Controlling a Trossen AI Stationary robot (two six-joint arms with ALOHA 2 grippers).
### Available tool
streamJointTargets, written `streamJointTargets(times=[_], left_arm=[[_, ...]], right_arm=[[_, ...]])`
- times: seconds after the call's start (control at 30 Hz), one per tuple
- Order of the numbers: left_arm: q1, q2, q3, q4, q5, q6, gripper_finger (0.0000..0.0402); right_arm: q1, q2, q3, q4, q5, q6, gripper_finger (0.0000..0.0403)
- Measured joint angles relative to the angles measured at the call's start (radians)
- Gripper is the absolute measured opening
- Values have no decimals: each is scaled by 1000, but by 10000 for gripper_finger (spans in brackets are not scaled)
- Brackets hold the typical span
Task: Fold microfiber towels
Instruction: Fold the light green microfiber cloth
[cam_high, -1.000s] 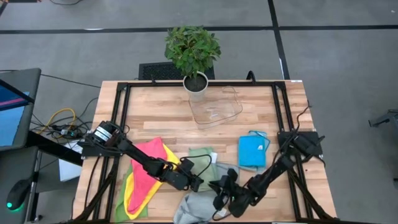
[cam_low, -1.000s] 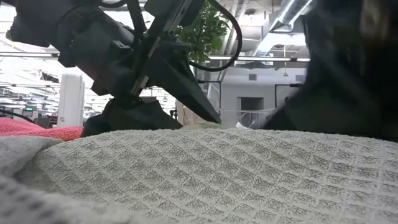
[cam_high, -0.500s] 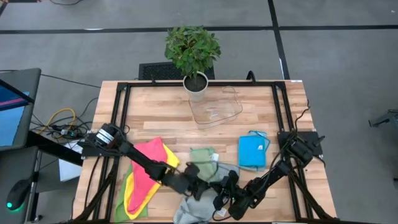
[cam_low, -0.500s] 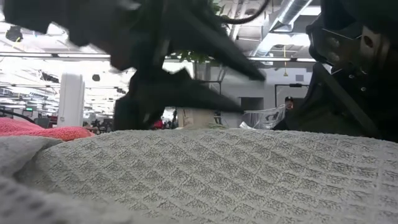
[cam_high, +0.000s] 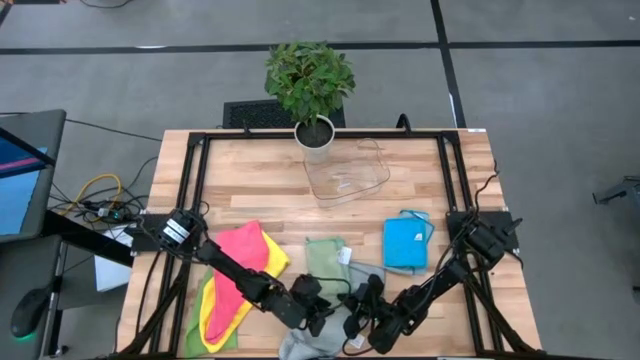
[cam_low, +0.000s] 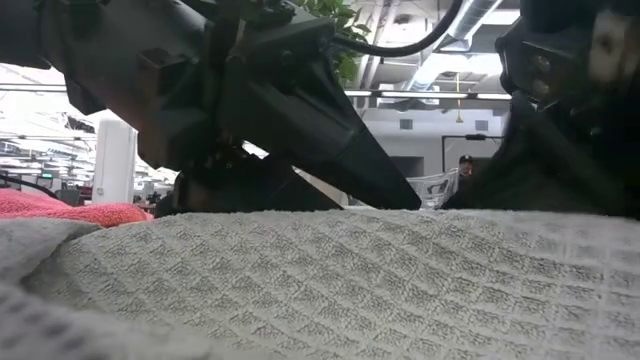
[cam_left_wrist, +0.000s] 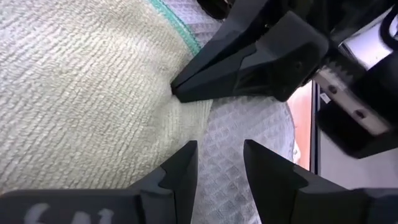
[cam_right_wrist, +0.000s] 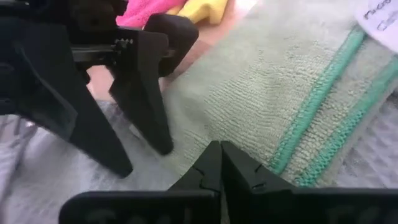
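Here we found both grippers crowded over one cloth at the near edge of the table (cam_high: 470, 170). The right gripper (cam_right_wrist: 219, 163) had its fingers pressed together at the pale green towel (cam_right_wrist: 261, 93), close to its teal edging (cam_right_wrist: 323, 93); whether any fabric lay pinched between them we could not tell. The left gripper (cam_left_wrist: 217, 167) hovered with its fingers parted a little, holding nothing, just above the seam where that towel overlapped the grey waffle towel (cam_low: 330, 280).

We judged the main risk to be collision: the two sets of fingers stood nearly touching, so any sideways correction could knock one against the other. A second risk was a two-layer grab, since the grey towel lay directly beneath and a deep pinch would lift both. A shallow pinch at the edging could slip and leave the fold skewed.

The pink towel (cam_high: 240, 262) and yellow towel (cam_high: 275, 258) lay heaped at the left, and the folded blue towel (cam_high: 404, 244) sat well apart at the right.
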Motion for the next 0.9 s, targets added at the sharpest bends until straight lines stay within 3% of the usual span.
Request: streamJointTargets(times=[0.13,0.33,0.43,0.57,0.73,0.9], left_arm=[[0,1,-1,3,7,-1,125],[-1,5,10,1,0,29,125],[-1,6,18,-4,4,35,125],[-1,6,19,-1,4,35,125],[0,6,19,1,18,27,125],[2,-31,23,-11,69,46,125]], right_arm=[[3,-98,-5,-19,-37,-73,23],[-14,-257,-3,-211,139,-251,19],[-55,-273,-4,-288,116,-236,25],[-60,-241,-3,-279,82,-179,32],[-49,-203,-2,-248,170,-140,22],[-34,-58,-2,-149,88,-19,18]])
